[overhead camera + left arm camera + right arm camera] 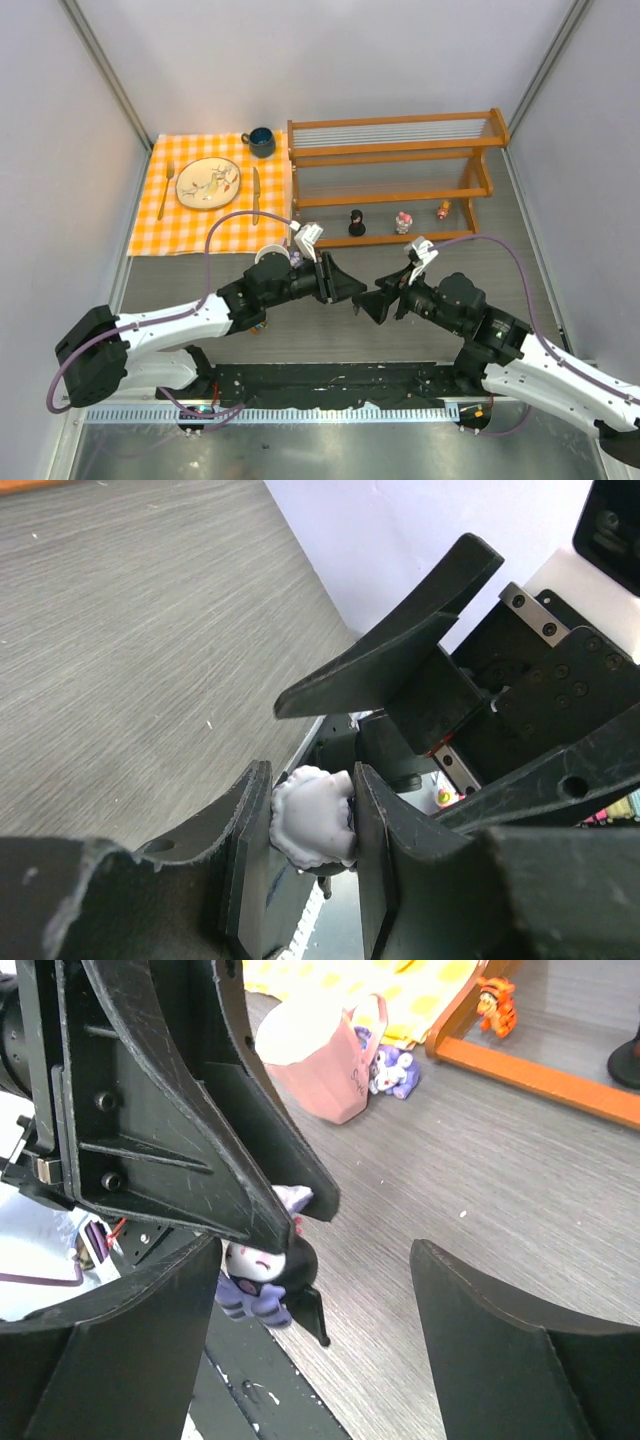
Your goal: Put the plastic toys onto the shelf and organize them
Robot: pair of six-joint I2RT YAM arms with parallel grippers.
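My left gripper [311, 772] is shut on a small toy [310, 820] with a white face, black hood and purple body, held above the table; it also shows in the right wrist view [262, 1278]. My right gripper [315, 1248] is open wide, its jaws on either side of that toy without touching it. In the top view the two grippers meet tip to tip, the left [352, 292] and the right [372, 305]. The wooden shelf [390, 190] holds a black toy [357, 224], a pink toy [403, 222] and an orange toy [443, 210] on its bottom rail.
A pink-and-white mug [310, 1055] lies near the shelf's left foot with a purple-white toy [395, 1070] beside it. An orange checked cloth [160, 225] at the back left carries a plate [208, 183], cutlery and a dark cup [262, 141].
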